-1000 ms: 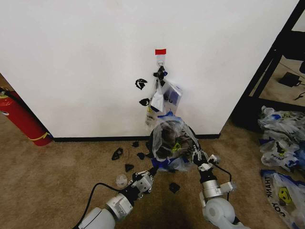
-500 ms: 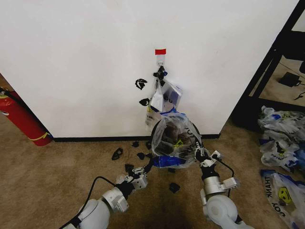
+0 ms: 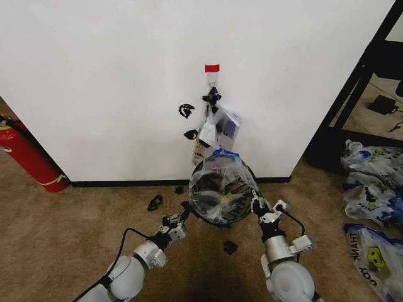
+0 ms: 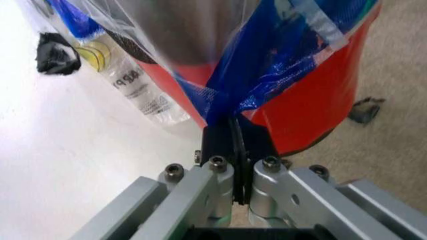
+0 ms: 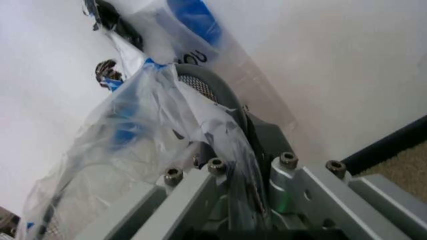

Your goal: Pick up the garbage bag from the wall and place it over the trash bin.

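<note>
The garbage bag [image 3: 220,187] is stretched like a clear dome over the trash bin [image 3: 203,214], which stands on the carpet just in front of the wall [image 3: 113,88]. From the left wrist the bin's red base [image 4: 313,100] shows through and beside the film.

The left gripper [image 3: 182,217] reaches in low at the bin's left side, forearm slanting up from the lower frame edge; its jaws are pinched flat together on a blue handle [image 4: 230,95] of the bag. The right gripper [image 3: 257,202] stands at the bin's right side, arm rising almost straight toward it; its jaws are nearly together with the clear film [image 5: 220,135] drawn between them, right by the bin's dark mesh rim [image 5: 207,82].

Directly above the bin, a bunch of clear bags [image 3: 217,129] hangs from a hook under a red tape strip [image 3: 212,68]. Black scraps [image 3: 155,202] lie on the brown carpet [image 3: 63,233] left of and in front of the bin.

Well left of the bin a red fire extinguisher [image 3: 28,157] leans by the wall. Right of the bin a black shelf frame [image 3: 352,94] stands, with printed bags [image 3: 371,182] heaped at its foot. Bare carpet lies open to the bin's left.
</note>
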Available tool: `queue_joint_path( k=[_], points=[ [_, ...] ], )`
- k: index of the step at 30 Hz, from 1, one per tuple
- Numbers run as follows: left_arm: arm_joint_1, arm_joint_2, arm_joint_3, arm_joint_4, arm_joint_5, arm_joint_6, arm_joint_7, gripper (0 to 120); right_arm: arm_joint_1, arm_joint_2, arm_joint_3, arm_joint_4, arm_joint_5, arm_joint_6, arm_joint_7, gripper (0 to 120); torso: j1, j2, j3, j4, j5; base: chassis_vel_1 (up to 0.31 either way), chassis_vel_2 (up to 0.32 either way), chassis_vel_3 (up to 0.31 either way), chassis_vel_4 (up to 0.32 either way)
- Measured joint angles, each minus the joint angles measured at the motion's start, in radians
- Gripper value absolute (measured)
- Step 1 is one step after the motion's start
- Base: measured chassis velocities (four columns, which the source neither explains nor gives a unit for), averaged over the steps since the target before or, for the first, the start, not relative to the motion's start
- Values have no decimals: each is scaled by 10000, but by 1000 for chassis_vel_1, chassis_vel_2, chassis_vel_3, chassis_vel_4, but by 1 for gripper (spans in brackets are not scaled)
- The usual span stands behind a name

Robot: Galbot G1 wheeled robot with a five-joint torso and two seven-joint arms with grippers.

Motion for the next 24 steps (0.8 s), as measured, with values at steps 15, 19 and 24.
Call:
queue_joint_path(
  k=[15,19,24],
  points=[
    [545,179,-117,-189,-553,-1397,557,45,914,345,107,-1753,-564,787,-219,1,0,0,0,0,2,0,0,0,0],
    [501,165,-1002,217,414,-2396,1372,56,1024,353,122,-2157,-697,891,-459,1,0,0,0,0,0,0,0,0,0],
    [-670,195,-2725,851,-2160,-1855,1321,78,863,-52,320,-3379,-1127,1301,-3744,1,1,-1,2,-4,1,0,0,0,0]
  ],
)
